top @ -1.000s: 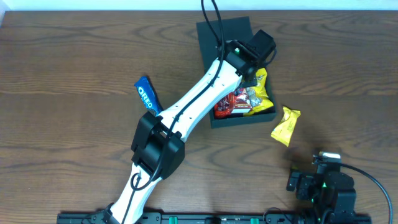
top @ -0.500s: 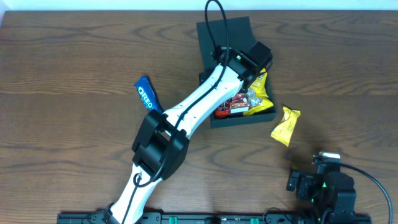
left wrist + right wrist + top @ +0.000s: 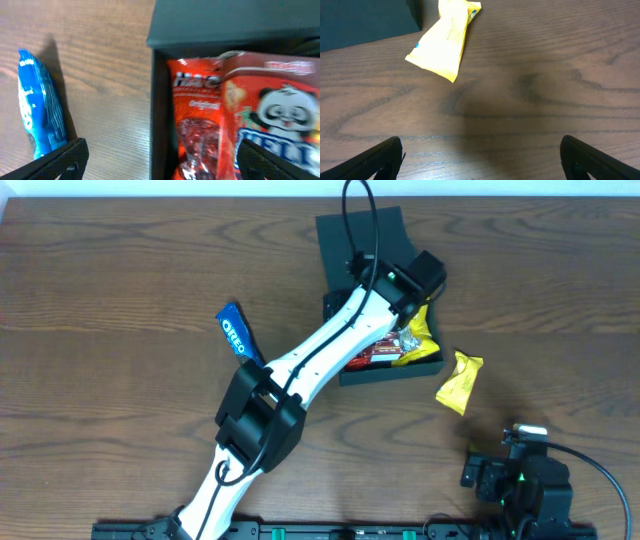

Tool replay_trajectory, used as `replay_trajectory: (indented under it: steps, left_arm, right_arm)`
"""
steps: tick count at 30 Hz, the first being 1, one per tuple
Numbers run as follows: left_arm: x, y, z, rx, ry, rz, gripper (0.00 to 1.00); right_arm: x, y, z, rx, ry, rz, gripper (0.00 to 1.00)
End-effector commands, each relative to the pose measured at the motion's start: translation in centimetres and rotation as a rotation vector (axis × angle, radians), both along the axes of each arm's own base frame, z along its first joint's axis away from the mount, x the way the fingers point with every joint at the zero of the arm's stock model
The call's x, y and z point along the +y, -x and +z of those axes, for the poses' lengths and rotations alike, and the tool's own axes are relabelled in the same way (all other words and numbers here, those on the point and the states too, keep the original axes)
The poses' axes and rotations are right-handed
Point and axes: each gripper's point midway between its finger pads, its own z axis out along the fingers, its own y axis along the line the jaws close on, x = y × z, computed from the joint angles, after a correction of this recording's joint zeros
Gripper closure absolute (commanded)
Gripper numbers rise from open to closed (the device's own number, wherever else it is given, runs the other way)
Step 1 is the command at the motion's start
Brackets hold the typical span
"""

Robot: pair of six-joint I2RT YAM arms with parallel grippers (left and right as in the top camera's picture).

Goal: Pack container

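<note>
The container [image 3: 390,374] is a dark teal-green box with its flap lid [image 3: 358,228] open at the back. It holds a red snack packet [image 3: 200,125], a red panda-print packet [image 3: 280,112] and a yellow packet [image 3: 418,330]. My left gripper [image 3: 402,298] hangs over the box, open and empty; in the left wrist view [image 3: 160,160] its fingers straddle the box's left wall [image 3: 159,100]. My right gripper [image 3: 510,455] rests at the front right, open and empty [image 3: 480,160]. A loose yellow packet [image 3: 459,382] lies right of the box, ahead of the right gripper [image 3: 442,42].
A blue Oreo packet [image 3: 233,332] lies on the wooden table left of the box, partly under the left arm; it also shows in the left wrist view [image 3: 40,110]. The box's corner shows in the right wrist view [image 3: 365,20].
The left gripper has shifted slightly down and to the left over the box, covering more of the red packets. The right arm and the loose packets have not moved.
</note>
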Motion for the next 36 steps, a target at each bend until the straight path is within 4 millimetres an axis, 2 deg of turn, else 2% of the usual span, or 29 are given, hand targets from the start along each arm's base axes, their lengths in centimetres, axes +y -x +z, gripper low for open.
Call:
replay_trajectory:
  steps: [1,4,9,10,12,13,17,22,25,29,32,36]
  left_arm:
    - [-1.2,-0.4,4.4,-0.079,0.019,-0.083,0.04]
    - [-2.6,0.6,6.1,-0.065,0.118,-0.113,0.04]
    - [-7.1,3.6,6.3,0.12,0.408,-0.213,0.04]
    - [-8.1,4.1,6.4,0.158,0.468,-0.237,0.0]
    - [-10.2,5.2,6.9,0.23,0.588,-0.329,0.75]
    - [-10.9,5.6,7.2,0.26,0.636,-0.368,0.93]
    - [-11.8,6.7,7.9,0.349,0.746,-0.439,0.94]
    - [-13.2,9.0,9.0,0.466,0.921,-0.693,0.94]
    - [-13.6,9.8,9.2,0.516,1.024,-0.782,0.94]
    - [-12.8,9.8,8.1,0.503,1.042,-0.795,0.94]
    - [-11.9,9.8,8.1,0.437,1.06,-0.819,0.94]
    - [-10.5,8.7,7.3,0.366,1.104,-0.77,0.94]
  right_arm:
    - [-0.1,0.1,-0.2,0.005,0.004,-0.004,0.01]
    - [-0.1,0.1,-0.2,0.005,0.004,-0.004,0.01]
    - [-0.1,0.1,-0.2,0.005,0.004,-0.004,0.01]
    - [-0.1,0.1,-0.2,0.005,0.004,-0.004,0.01]
    - [-0.1,0.1,-0.2,0.005,0.004,-0.004,0.01]
    - [-0.1,0.1,-0.2,0.005,0.004,-0.004,0.01]
    - [-0.1,0.1,-0.2,0.005,0.004,-0.004,0.01]
    - [-0.1,0.1,-0.2,0.005,0.004,-0.004,0.01]
    - [-0.1,0.1,-0.2,0.005,0.004,-0.004,0.01]
    - [-0.1,0.1,-0.2,0.005,0.004,-0.004,0.01]
    - [-0.1,0.1,-0.2,0.005,0.004,-0.004,0.01]
    - [-0.1,0.1,-0.2,0.005,0.004,-0.004,0.01]
